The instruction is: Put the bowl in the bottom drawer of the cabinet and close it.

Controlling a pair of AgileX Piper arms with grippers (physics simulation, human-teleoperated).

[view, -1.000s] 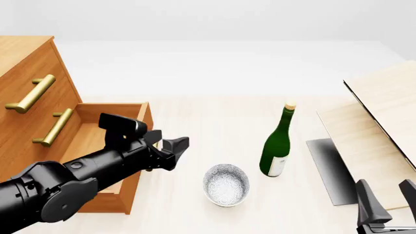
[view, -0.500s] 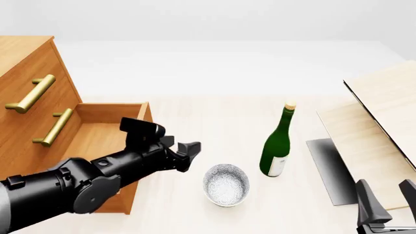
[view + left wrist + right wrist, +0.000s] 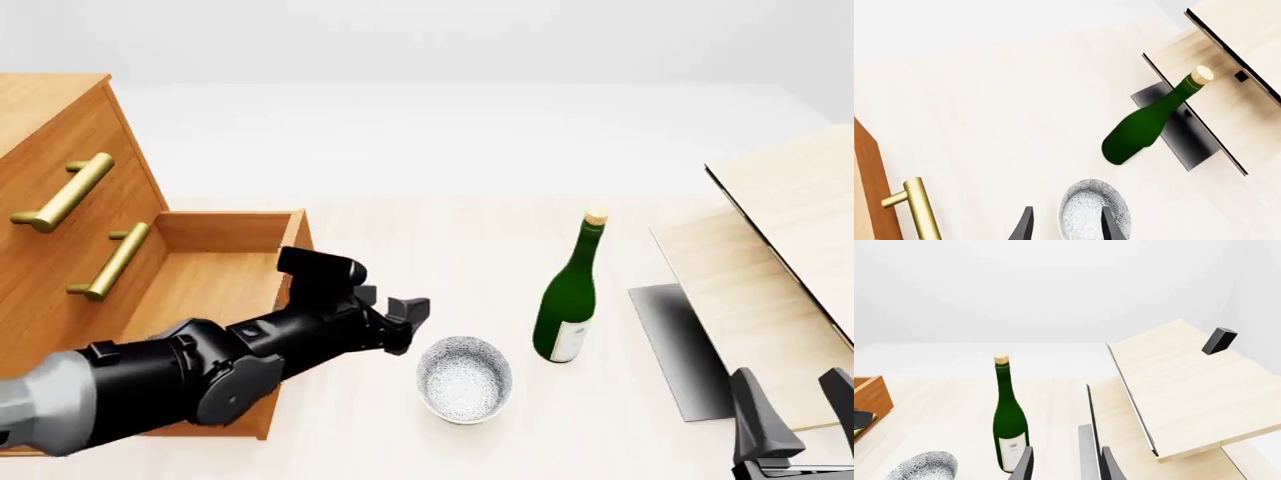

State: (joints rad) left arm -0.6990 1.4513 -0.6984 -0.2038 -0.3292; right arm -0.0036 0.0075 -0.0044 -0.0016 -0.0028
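The left gripper [image 3: 400, 325], fingers parted and holding nothing, hovers just left of the bowl [image 3: 465, 379], beside the open bottom drawer [image 3: 200, 290]; the right gripper [image 3: 790, 415] rests open

Walls: plain white, evenly lit, bare.
Tabletop: pale light-wood tabletop [image 3: 441, 240], faint grain, soft shadows.
Right side: tilted pale wooden boards [image 3: 787, 230] with dark edges, over a flat dark grey panel [image 3: 674, 345].
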